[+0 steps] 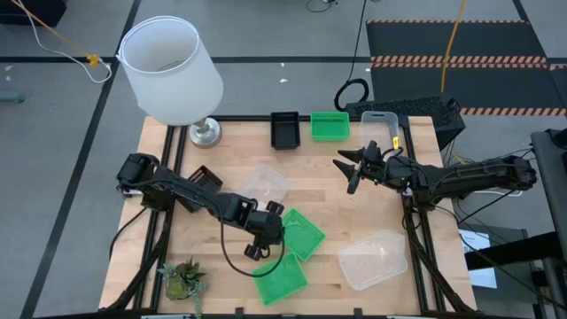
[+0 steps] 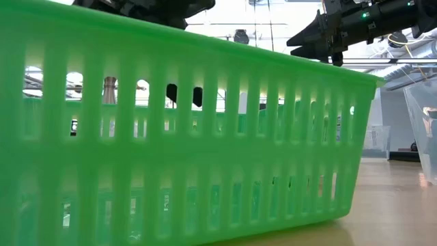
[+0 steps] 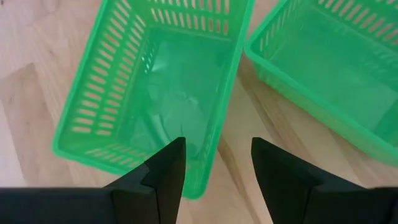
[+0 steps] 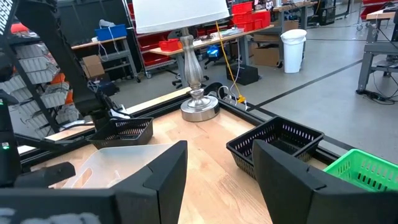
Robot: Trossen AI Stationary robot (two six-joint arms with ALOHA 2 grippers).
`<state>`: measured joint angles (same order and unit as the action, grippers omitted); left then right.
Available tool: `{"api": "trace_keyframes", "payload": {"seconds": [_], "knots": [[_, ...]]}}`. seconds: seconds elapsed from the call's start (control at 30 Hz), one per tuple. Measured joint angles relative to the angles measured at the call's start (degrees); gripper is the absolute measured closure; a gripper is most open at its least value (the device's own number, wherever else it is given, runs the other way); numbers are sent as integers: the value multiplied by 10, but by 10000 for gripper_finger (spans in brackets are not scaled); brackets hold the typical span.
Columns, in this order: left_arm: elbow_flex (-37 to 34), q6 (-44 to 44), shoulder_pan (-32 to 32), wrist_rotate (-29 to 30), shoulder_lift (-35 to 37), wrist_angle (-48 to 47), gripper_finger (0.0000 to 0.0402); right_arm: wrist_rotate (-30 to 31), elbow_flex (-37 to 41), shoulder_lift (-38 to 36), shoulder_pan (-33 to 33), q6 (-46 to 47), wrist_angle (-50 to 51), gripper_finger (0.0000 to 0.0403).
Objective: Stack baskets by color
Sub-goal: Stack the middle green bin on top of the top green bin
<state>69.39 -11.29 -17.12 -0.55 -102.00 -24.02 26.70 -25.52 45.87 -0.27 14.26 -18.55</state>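
Two green baskets point(image 1: 301, 232) point(image 1: 282, 276) lie side by side on the table near its front middle. My left gripper point(image 1: 266, 237) hangs open over them and slants down. In the left wrist view, one basket's long wall point(image 3: 214, 134) runs up between the fingers, and the second basket point(image 3: 329, 68) lies beside it. I see no touch. A black basket point(image 1: 284, 128), a green basket point(image 1: 330, 125) and a clear basket point(image 1: 379, 124) stand along the far edge. My right gripper point(image 1: 350, 168) waits open and level above the table's right middle.
A clear basket point(image 1: 264, 183) sits mid-table and another point(image 1: 372, 259) at the front right. A black basket point(image 1: 204, 180) lies by my left arm. A white lamp point(image 1: 173, 71) stands at the far left corner and a small plant point(image 1: 183, 279) at the front left.
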Motion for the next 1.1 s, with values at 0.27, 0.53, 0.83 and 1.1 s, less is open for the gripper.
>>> {"api": "trace_keyframes", "payload": {"seconds": [0.27,0.53,0.83,1.1], "knots": [[-45,-12,2,-9,0,72,216,0,0,0,0,0,0,227],[-72,-16,18,-10,0,107,235,0,0,0,0,0,0,227],[-74,-39,21,-16,-10,106,325,0,0,0,0,-1,0,227],[-75,-52,26,-5,-34,119,392,0,0,0,0,-2,0,227]]}}
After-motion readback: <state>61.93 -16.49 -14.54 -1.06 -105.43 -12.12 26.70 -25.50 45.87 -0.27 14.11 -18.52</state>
